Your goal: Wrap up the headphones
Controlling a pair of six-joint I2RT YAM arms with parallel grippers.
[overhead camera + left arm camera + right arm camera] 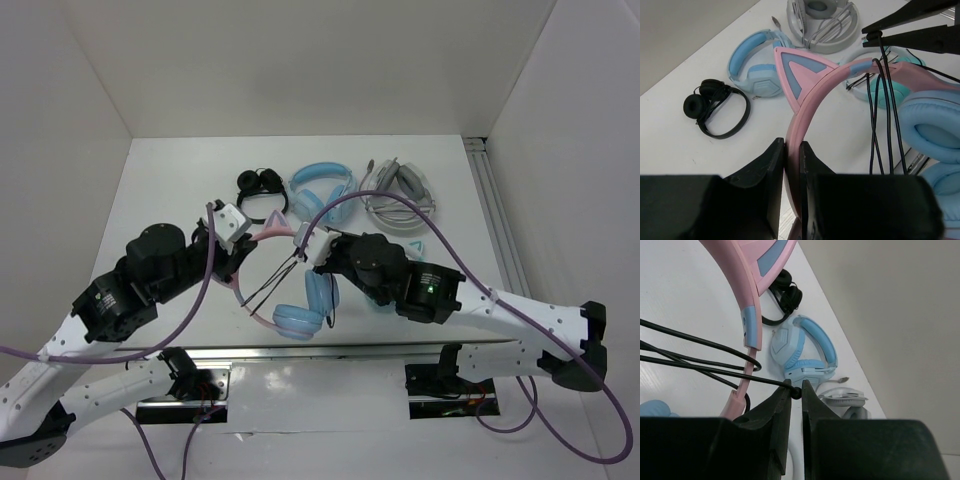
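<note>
In the left gripper (792,150) sit headphones (810,75) (partly cropped).

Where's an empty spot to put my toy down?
Bare table shows left of the black headphones, toward the left wall, and right of the grey headset, toward the rail. The middle is crowded: the light blue headset between them and the pink headphones in front.

Five pairs of headphones, one pink cat-ear pair (810,95) with one thin black cable (874,125), one small black pair (262,184), one plain light blue pair (322,190), one grey-white pair (400,195), one teal pair (415,247), two robot arms, two grippers, the left gripper (792,155) and the right gripper (796,392)
</note>
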